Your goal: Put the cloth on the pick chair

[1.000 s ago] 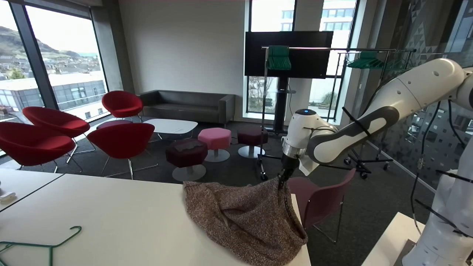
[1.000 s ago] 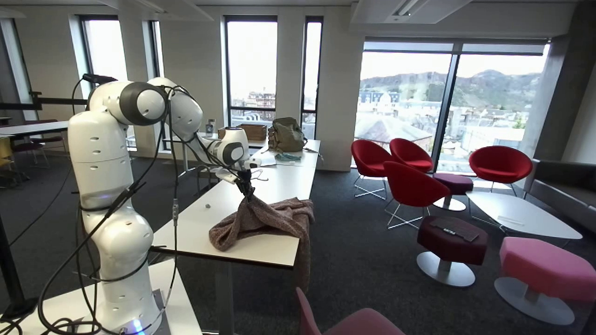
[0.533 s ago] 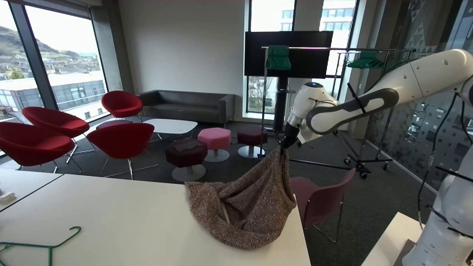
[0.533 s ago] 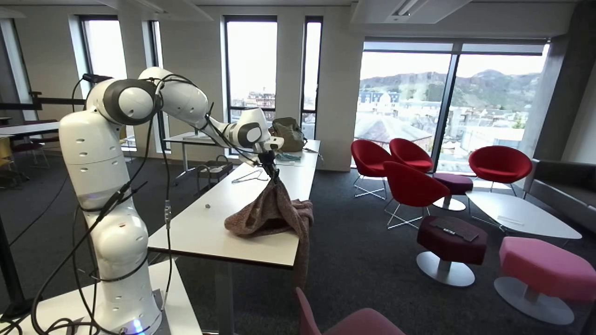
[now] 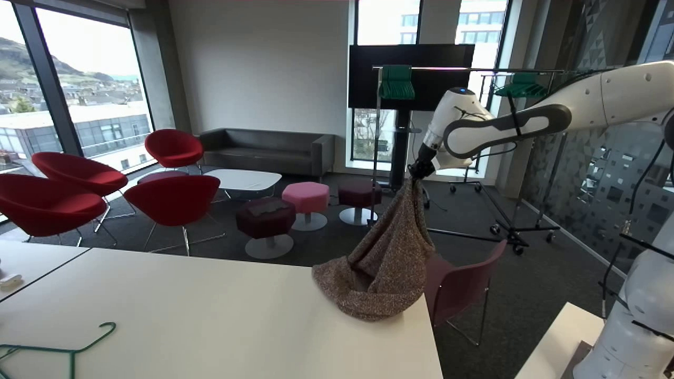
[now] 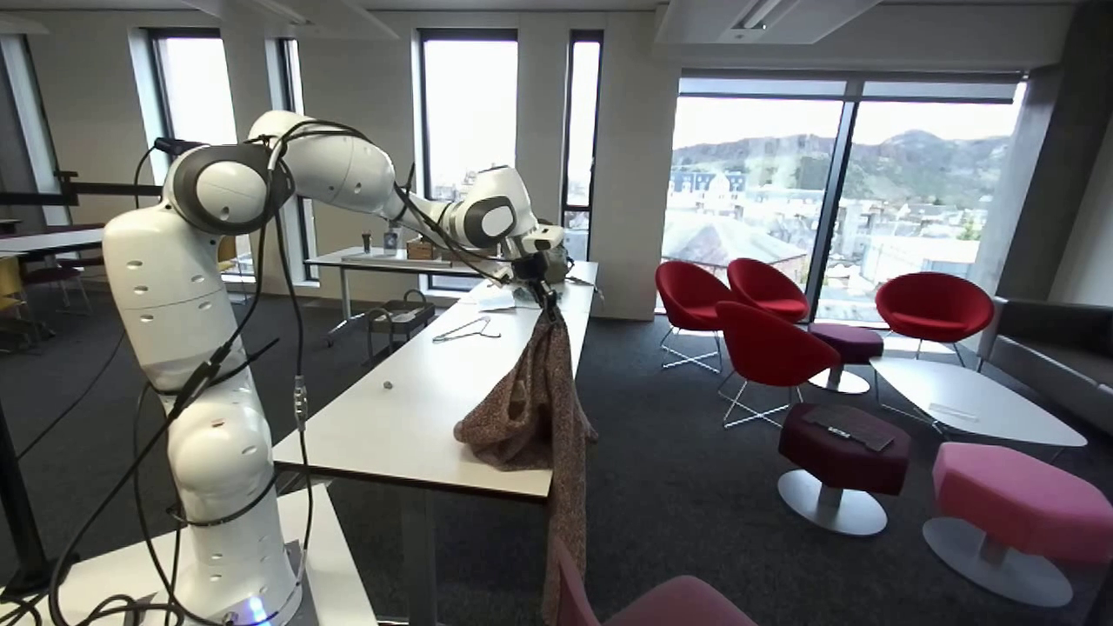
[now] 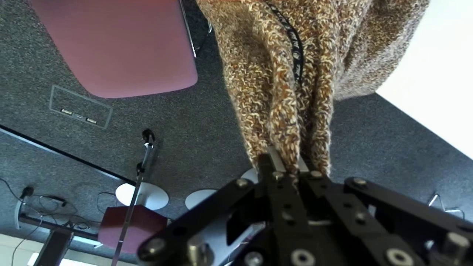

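The cloth [image 5: 392, 258] is a brown speckled knit. It rises in a peak to my gripper [image 5: 415, 173]; its lower part lies on the white table near the corner. In an exterior view the cloth [image 6: 526, 417] also hangs down past the table edge, close to the chair. My gripper [image 6: 548, 309] is above the table's edge. In the wrist view the gripper [image 7: 290, 159] is shut on bunched folds of the cloth [image 7: 273, 74], with a black label strip showing. The mauve-pink chair [image 5: 468, 287] stands beside the table end; it also shows in the wrist view [image 7: 118, 48].
The white table [image 5: 210, 316] bears a green hanger [image 5: 72, 350]. A clothes rack [image 5: 377, 158] stands behind the chair. A pink stool [image 5: 305, 196], dark red stools [image 5: 266, 216] and red chairs [image 5: 172, 199] stand beyond the table. A backpack [image 6: 556, 261] sits at the table's far end.
My gripper has risen, still shut on the cloth, and moved toward the table's edge. The cloth has stretched upward, its part on the table has shrunk and slid, and it hangs lower past the edge.
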Controlling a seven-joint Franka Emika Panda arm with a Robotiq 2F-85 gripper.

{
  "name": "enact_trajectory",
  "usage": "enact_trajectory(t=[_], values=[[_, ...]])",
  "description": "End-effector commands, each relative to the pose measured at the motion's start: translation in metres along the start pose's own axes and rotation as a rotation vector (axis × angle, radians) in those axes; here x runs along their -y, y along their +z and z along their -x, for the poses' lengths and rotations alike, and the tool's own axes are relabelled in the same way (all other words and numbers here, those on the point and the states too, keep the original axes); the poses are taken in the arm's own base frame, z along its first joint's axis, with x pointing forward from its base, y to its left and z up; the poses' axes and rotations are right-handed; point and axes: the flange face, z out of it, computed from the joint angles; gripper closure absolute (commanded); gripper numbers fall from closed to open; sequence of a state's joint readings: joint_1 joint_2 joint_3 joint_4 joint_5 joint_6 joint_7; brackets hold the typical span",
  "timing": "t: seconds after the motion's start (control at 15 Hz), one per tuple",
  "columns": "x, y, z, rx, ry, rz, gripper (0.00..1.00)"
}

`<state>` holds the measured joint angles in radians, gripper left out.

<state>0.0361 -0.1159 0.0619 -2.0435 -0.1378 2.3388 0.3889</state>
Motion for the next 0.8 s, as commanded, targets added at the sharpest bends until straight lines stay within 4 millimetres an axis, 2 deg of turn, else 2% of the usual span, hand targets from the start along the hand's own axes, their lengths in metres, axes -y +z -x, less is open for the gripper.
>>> enact_trajectory(t=[0.0, 0.47, 0.6, 0.73], values=[[-0.028, -0.042, -0.025, -0.065, 0.064, 0.023, 0.99], [-0.068, -0.128, -0.06, -0.171, 0.12, 0.079, 0.99], [-0.071, -0.142, -0.067, -0.186, 0.12, 0.086, 0.99], [-0.066, -0.143, -0.068, -0.193, 0.099, 0.059, 0.99]])
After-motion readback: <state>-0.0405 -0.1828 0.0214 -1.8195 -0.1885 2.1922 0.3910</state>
